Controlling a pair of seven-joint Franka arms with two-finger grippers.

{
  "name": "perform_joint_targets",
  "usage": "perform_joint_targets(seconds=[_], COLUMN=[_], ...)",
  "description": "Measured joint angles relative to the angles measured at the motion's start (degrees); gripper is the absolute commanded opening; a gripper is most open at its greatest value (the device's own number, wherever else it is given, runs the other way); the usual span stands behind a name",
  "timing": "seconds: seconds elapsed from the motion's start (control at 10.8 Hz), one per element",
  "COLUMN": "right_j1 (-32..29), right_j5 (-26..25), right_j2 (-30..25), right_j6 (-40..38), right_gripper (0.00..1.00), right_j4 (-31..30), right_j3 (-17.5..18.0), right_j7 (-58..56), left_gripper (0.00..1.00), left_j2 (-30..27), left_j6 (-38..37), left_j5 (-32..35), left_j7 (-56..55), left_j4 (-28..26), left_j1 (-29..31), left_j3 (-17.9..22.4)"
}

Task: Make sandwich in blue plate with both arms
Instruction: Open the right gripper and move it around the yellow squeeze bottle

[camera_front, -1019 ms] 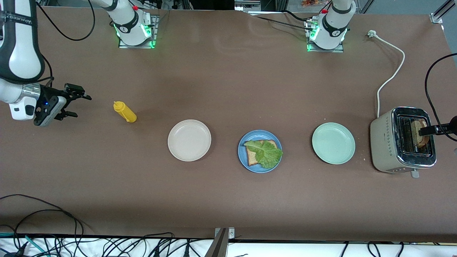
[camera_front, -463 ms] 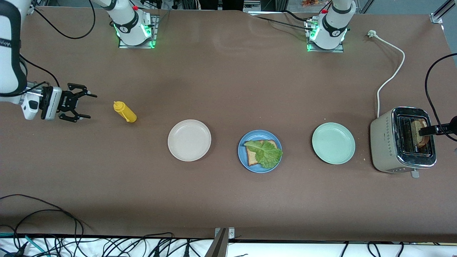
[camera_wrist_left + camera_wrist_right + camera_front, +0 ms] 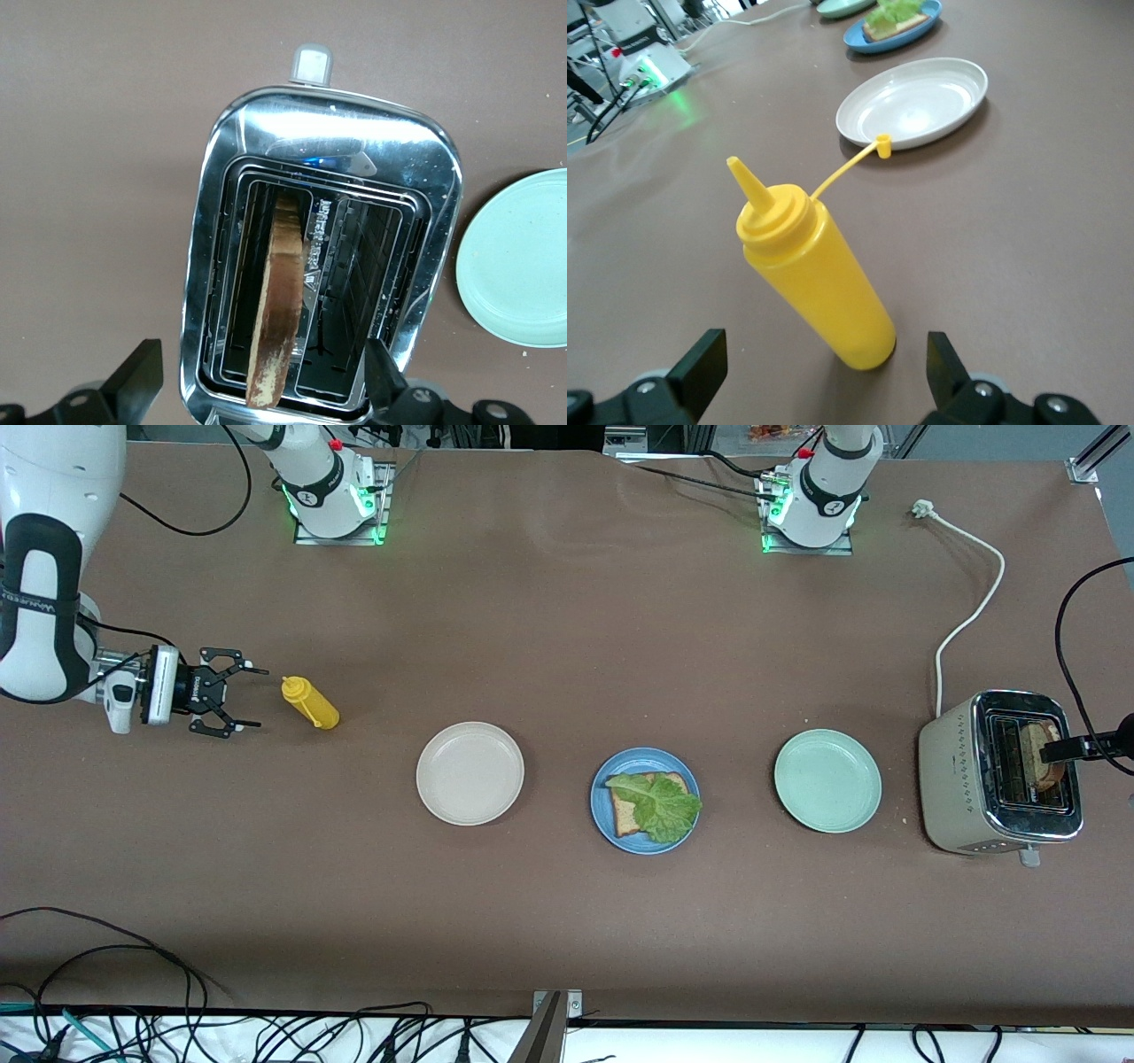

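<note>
- Front view: the right gripper [image 3: 257, 698] has swung in from the right arm's end of the table and turned level. It is now just beside the yellow sauce bottle [image 3: 310, 702], its claw spread wide and empty, not yet around the bottle.
- The left gripper [image 3: 1067, 749] has not moved; it hangs over the toaster [image 3: 992, 797] at the left arm's end of the table, above the toast slice [image 3: 1047, 757] standing in a slot.
- The blue plate [image 3: 602, 819] sits mid-table between the cream plate [image 3: 469, 773] and the green plate [image 3: 827, 780]. It holds one bread slice [image 3: 625, 819] with a lettuce leaf [image 3: 664, 806] on top. The sandwich still lacks its top slice.
- Left wrist view: the fingers [image 3: 137, 381] stand spread on either side of the toaster's opening, with the toast between them, untouched. The green plate's edge shows beside the toaster.
- Right wrist view: the bottle stands upright between the spread fingers [image 3: 700, 363], farther out than their tips, its cap hanging open on its strap. The cream plate and the blue plate lie in a row past it.
- Judgement: sauce looks like the right arm's next job, while the left arm waits to lift the toast.
</note>
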Motion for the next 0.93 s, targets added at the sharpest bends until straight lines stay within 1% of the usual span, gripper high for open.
perform_joint_targets(seconds=[0.28,0.37,0.65,0.83,0.93], right_j1=[-0.68,-1.82,-9.17,-10.90,-10.98], right_j5=[5.58,6.73,7.35,7.51,7.54], right_j2=[3.76,5.41,9.05,10.20,10.43], right_j6=[-4.95,-6.23,-7.98,-8.63,-8.79], right_gripper=[1.00,1.00,1.00,1.00,0.94], right_j4=[1.61,2.52,5.47,5.83,5.85], right_j3=[0.56,1.89,10.19,11.97,12.44], right_j7=[-7.09,-9.40,-12.14,-12.53,-12.54], left_gripper=[1.00,1.00,1.00,1.00,1.00], left_j2=[0.01,0.01,0.01,0.01,0.01], left_j6=[0.00,0.00,0.00,0.01,0.01], left_j5=[0.00,0.00,0.00,0.00,0.00], left_j7=[0.00,0.00,0.00,0.00,0.00], left_j4=[0.01,0.01,0.02,0.03,0.03], left_j1=[0.02,0.02,0.04,0.05,0.05], left_j3=[0.00,0.00,0.00,0.00,0.00])
